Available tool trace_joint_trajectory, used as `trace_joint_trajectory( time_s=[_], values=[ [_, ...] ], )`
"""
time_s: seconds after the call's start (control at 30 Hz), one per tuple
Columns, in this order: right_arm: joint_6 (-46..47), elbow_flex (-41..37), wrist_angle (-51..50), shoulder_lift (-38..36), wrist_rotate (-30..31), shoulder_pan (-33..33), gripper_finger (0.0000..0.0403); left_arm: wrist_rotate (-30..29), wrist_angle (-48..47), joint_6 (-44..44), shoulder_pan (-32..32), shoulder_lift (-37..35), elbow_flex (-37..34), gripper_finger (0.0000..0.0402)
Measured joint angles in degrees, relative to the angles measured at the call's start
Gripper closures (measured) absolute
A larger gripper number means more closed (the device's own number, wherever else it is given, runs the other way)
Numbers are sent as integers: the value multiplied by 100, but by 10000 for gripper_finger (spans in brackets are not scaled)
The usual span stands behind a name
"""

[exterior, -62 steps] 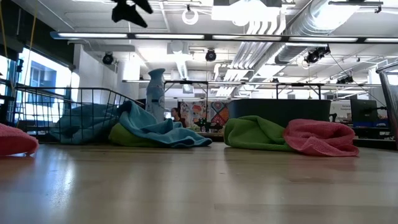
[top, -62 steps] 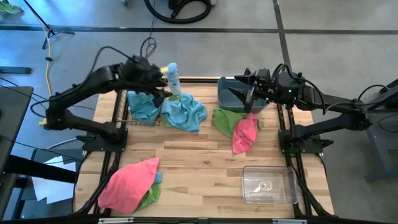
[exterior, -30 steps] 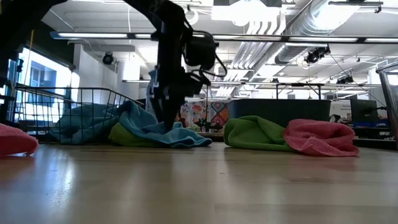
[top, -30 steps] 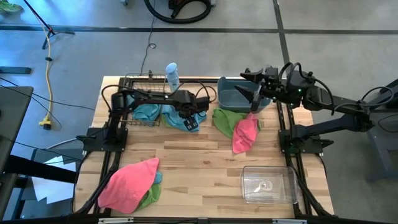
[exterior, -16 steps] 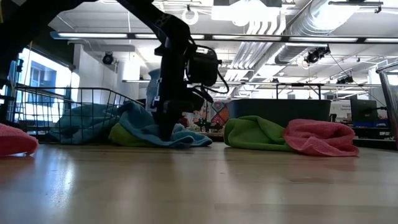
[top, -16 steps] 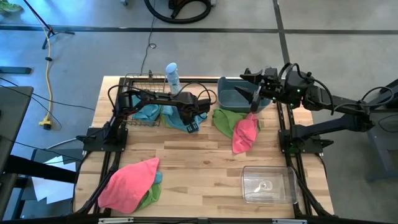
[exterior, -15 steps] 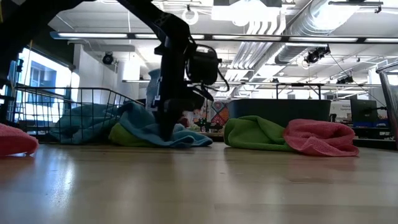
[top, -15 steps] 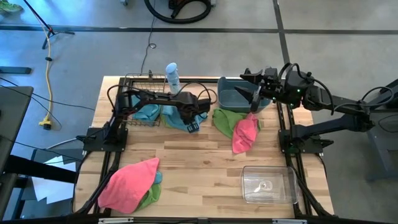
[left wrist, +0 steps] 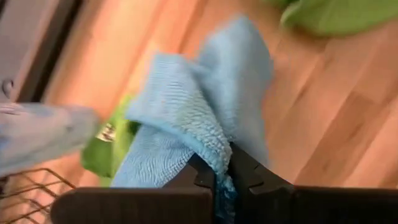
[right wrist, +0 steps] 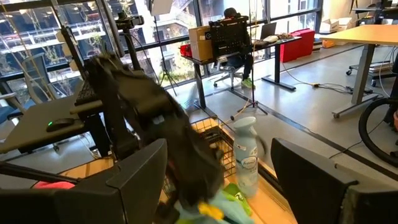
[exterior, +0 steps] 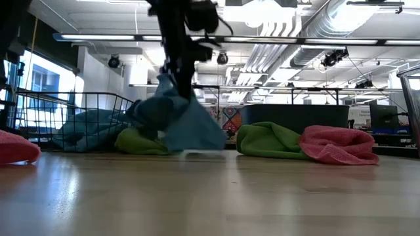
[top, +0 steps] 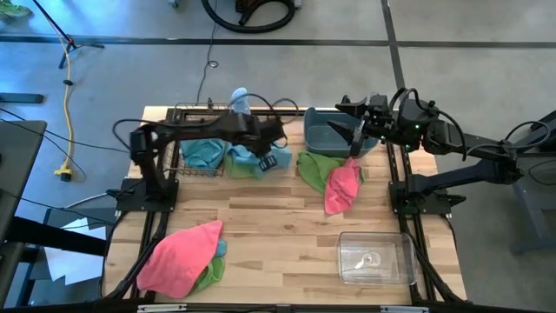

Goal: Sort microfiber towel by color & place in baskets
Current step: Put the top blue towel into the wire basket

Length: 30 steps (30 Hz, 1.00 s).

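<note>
My left gripper [exterior: 177, 73] is shut on a light blue microfiber towel [exterior: 187, 121], which hangs below it beside the black wire basket [top: 193, 139]. Another blue towel [top: 201, 153] lies in that basket. A lime green towel [exterior: 138, 141] lies on the table under the hanging one. A green towel [top: 314, 167] and a pink towel [top: 341, 187] lie in front of the slate-blue tub [top: 330, 132]. My right gripper [top: 356, 137] stands open over that tub, with nothing between its fingers. The clear bin [top: 375, 258] stands near right. My left gripper pinches a bunched fold of the blue towel [left wrist: 219, 158] between its two fingers [left wrist: 200, 177]. The fingers point down from above. The towel hangs slack below them, its lower edge [exterior: 197, 149] close over the table; whether it touches I cannot tell.
A pale blue spray bottle [top: 241, 100] stands at the far edge beside the wire basket. A pink towel [top: 178, 256] over green and blue cloth lies near left. Bare wood [top: 278, 230] spans the table's middle.
My left gripper has shut on the blue towel and risen, shifting slightly toward the far edge. The towel's gripped part has come up off the table and off the green towel, and it now hangs bunched below the fingers.
</note>
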Motion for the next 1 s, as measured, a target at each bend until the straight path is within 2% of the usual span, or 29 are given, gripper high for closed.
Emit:
trace_joint_trajectory(
  time_s=[0.43, 0.67, 1.0],
  values=[
    [-133, 0, -113, 0, 0, 0, 119, -479, 454, 652, -122, -1712, 0, 401],
    [-163, 0, -128, 0, 0, 0, 119, -425, 1023, 810, -177, -2592, 0, 401],
    [-256, 0, -121, 0, 0, 0, 119, -271, 2017, 1048, -641, -3557, -68, 401]
  ],
)
